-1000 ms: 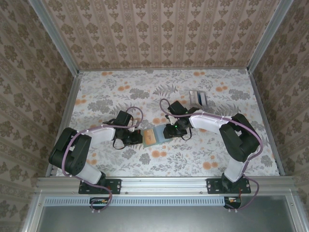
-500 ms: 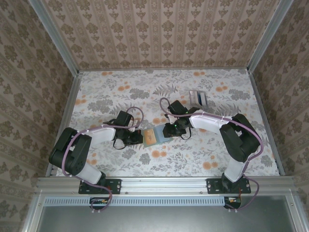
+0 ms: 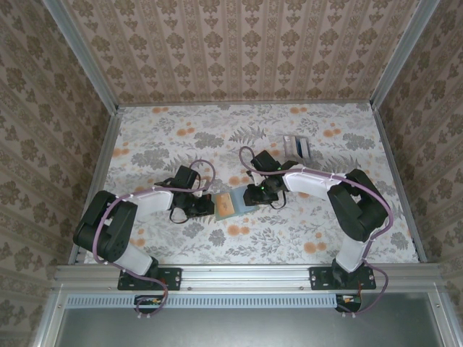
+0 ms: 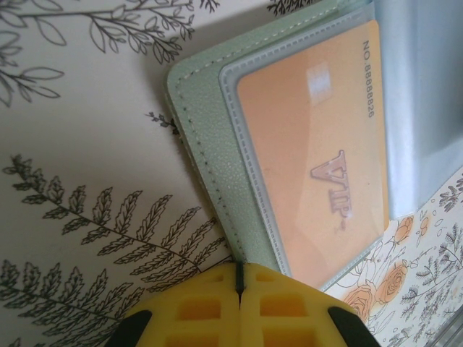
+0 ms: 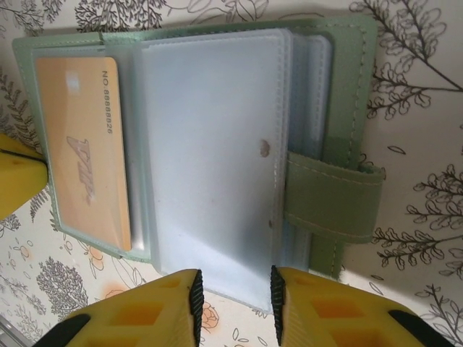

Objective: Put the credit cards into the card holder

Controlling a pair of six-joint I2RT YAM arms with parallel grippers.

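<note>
The card holder (image 3: 232, 204) lies open on the table between both grippers, grey-green outside (image 5: 349, 87) with clear pale-blue sleeves (image 5: 210, 144) inside. An orange card marked VIP (image 4: 318, 144) sits in its left sleeve. My left gripper (image 4: 239, 266) is shut, its tips against the holder's stitched cover edge (image 4: 210, 137); I cannot tell whether the edge is pinched. My right gripper (image 5: 236, 289) is open, straddling the near edge of the loose sleeve pages without clamping them. More credit cards (image 3: 297, 147), white with a blue part, lie farther back on the right.
The holder's closing strap (image 5: 333, 202) sticks out on the right. The floral table (image 3: 166, 137) is boxed in by patterned walls with metal rails (image 3: 108, 152) along the left and right edges. Cables loop over both wrists.
The right gripper has shifted slightly at the holder's right side. The left arm and the holder have stayed put.
</note>
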